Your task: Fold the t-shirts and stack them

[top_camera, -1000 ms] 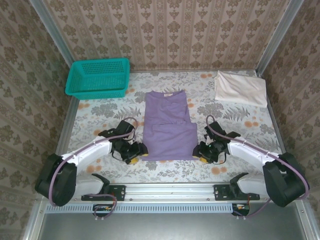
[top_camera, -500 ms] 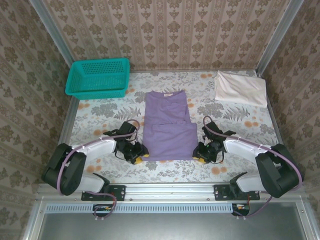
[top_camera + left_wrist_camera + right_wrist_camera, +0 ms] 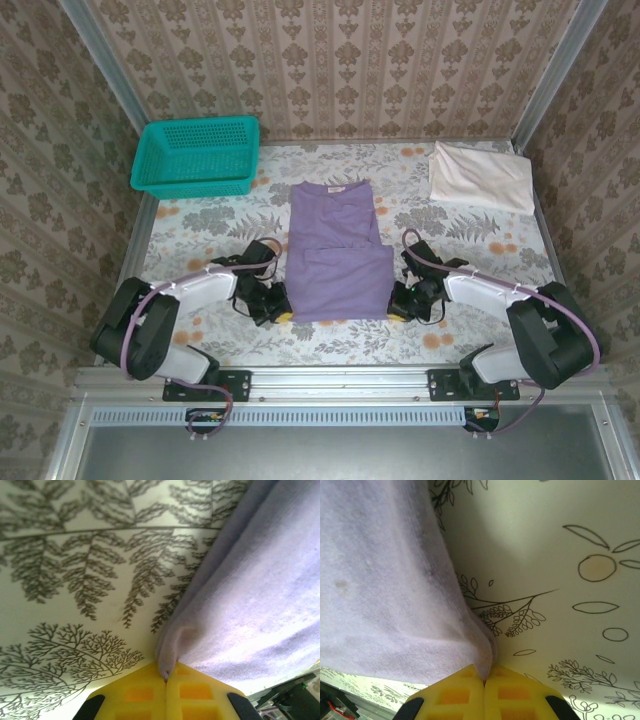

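left gripper: clamped on near-left hem corner of lavender t-shirt
right gripper: clamped on near-right hem corner
shirt axis: mid-table, running 6 to 12 o'clock, collar far
fold path: toward 12 o'clock, both arms equally near

Teal, apparently plastic basket on the floral table, far-left corner.
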### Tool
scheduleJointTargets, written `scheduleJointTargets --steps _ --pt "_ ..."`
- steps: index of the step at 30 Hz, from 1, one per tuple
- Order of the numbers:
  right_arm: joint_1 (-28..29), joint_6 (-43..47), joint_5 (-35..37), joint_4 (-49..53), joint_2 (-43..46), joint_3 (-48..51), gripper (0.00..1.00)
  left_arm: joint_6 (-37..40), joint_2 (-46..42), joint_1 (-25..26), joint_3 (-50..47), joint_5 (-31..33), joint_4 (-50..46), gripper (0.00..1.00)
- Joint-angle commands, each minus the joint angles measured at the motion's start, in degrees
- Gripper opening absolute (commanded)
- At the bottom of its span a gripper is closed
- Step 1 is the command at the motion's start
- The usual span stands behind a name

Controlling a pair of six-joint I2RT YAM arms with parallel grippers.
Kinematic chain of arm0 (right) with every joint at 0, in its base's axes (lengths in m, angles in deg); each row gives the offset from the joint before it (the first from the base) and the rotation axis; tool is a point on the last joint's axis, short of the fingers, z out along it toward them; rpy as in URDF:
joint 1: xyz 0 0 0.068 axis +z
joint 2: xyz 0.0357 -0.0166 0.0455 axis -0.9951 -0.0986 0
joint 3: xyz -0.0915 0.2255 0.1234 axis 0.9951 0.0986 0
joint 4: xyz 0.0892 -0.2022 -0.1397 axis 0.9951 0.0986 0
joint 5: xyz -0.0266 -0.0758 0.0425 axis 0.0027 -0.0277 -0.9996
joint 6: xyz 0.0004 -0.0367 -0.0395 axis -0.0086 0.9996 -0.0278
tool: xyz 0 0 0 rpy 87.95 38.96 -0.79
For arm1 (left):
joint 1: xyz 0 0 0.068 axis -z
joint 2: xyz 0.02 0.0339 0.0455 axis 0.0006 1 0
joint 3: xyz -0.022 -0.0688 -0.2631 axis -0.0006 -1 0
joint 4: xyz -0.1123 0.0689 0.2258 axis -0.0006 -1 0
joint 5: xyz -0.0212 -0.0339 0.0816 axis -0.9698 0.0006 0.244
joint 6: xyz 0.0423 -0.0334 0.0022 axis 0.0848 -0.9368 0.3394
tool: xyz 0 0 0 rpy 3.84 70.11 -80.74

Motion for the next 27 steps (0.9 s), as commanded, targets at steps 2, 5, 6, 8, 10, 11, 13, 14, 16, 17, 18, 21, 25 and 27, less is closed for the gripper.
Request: scheduleJointTargets --steps 2,5,6,8,10,11,13,14,16,17,18,21,25,27 --pt "0.3 2.6 2.0 5.7 0.8 -1.6 0.0 4.0 -0.3 0.8 2.2 7.0 -8.5 0.0" --pt "0.5 2.8 -0.8 6.6 2.3 -0.1 0.0 6.8 -1.3 1.9 2.9 10.5 -13.0 0.0" --pt "0.9 3.1 -1.5 7.5 2.7 0.3 0.0 7.4 -1.7 2.4 2.6 11.0 -14.1 0.0" --pt "1.8 3.3 -2.7 9.1 4.0 1.4 0.0 8.1 -2.4 3.8 2.0 11.6 -15.7 0.0" --pt "3.2 2.6 -4.3 10.6 6.2 2.7 0.0 7.9 -3.8 5.0 0.4 10.0 -16.3 0.0" --pt "3.8 2.0 -5.0 11.2 7.3 3.2 0.0 7.7 -4.7 5.6 -0.5 8.8 -15.9 0.0" --pt "5.9 0.3 -5.8 13.1 11.1 4.0 0.0 7.5 -7.1 6.5 -1.8 5.4 -15.7 0.0" --pt "6.8 -0.9 -6.1 13.7 12.9 4.5 0.0 7.6 -8.2 6.9 -1.9 4.8 -16.4 0.0" --pt "8.8 -3.8 -7.0 14.6 17.6 5.6 0.0 8.0 -11.0 7.2 -1.8 3.3 -18.1 0.0" --pt "9.5 -4.9 -7.0 15.4 19.3 5.8 0.0 8.1 -12.2 7.2 -1.7 2.7 -18.7 0.0" --pt "10.1 -6.0 -6.9 16.5 21.4 5.9 0.0 8.0 -13.7 7.2 -1.5 2.2 -19.5 0.0" --pt "10.4 -8.3 -6.9 17.3 25.9 5.1 0.0 7.5 -17.0 7.0 0.4 0.5 -21.6 0.0" --pt "9.8 -7.6 -4.4 18.8 25.9 -1.2 0.0 8.4 -17.4 5.5 7.6 -0.5 -24.0 0.0" --pt "8.4 -6.7 -3.9 18.7 24.3 -4.8 0.0 9.4 -15.6 3.5 12.4 -0.7 -25.4 0.0"
